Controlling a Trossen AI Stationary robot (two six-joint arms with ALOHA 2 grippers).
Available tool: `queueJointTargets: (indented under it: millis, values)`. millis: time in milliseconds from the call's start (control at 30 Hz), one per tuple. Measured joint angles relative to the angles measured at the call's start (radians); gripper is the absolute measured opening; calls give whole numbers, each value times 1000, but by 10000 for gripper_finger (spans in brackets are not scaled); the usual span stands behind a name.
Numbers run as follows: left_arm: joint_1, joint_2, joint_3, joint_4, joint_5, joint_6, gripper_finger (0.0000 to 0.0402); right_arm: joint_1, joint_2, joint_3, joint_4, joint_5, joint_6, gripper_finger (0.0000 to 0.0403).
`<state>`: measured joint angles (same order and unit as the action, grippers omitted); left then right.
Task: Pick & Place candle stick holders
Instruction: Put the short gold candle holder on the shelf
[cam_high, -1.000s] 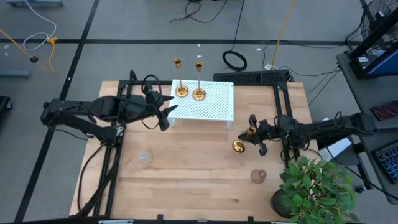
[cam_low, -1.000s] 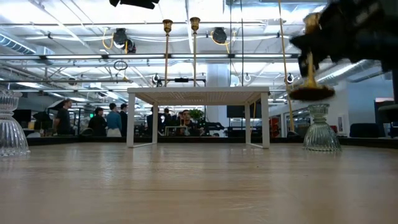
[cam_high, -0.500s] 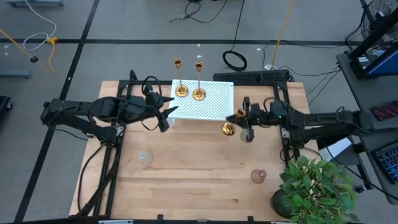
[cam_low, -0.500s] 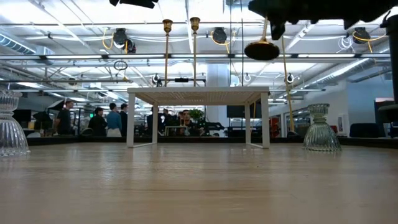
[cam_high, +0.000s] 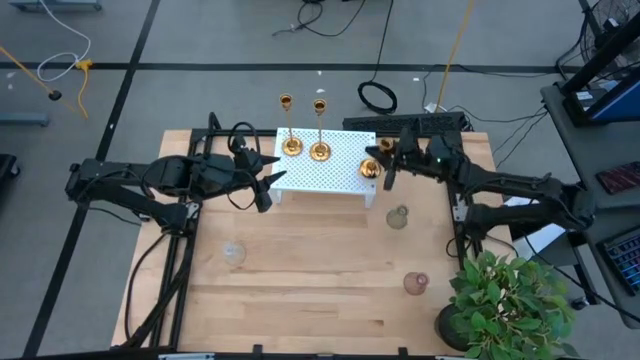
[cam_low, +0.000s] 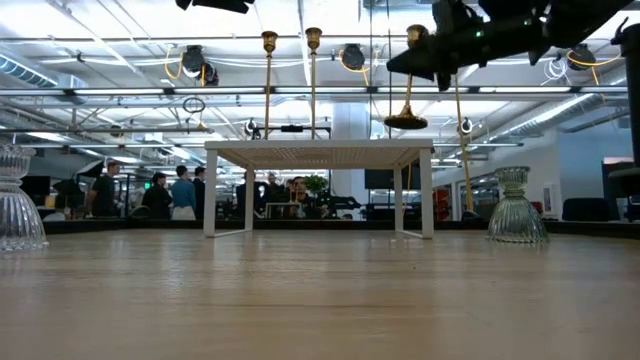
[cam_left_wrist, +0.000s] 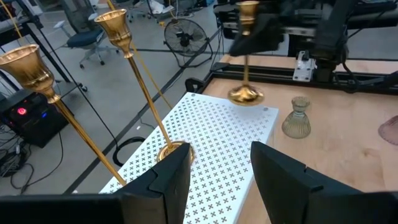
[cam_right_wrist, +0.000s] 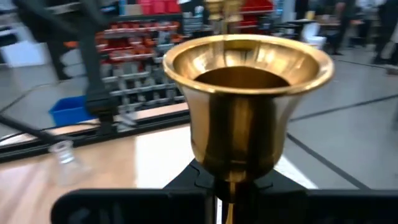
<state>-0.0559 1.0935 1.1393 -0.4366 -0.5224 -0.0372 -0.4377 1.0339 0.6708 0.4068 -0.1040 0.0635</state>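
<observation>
Glossy gold metal candle stick holders (cam_high: 319, 150) (mirror-bright), matt wood table (cam_high: 300, 280)

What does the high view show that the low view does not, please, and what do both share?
Only the high view shows the potted plant, the left gripper waiting open beside the white stand, and a pink glass.

Only the low view shows people in the room behind and that the carried candlestick's base hangs clear above the stand.

Both show two candlesticks on the stand and the right gripper shut on the third candlestick.
</observation>
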Motion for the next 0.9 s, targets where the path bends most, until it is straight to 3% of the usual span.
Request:
queueJointTargets:
  millis: [267, 667, 900]
  values:
    - [0, 0, 0, 21, 0, -6, 172, -113, 39, 2, 0, 0, 0, 10]
    - [0, 0, 0, 50, 0, -25, 172, -135, 138, 2, 174, -1, -4, 10]
    - [0, 0, 0, 50, 0, -24, 172, -165, 223, 69, 168, -2, 1, 10]
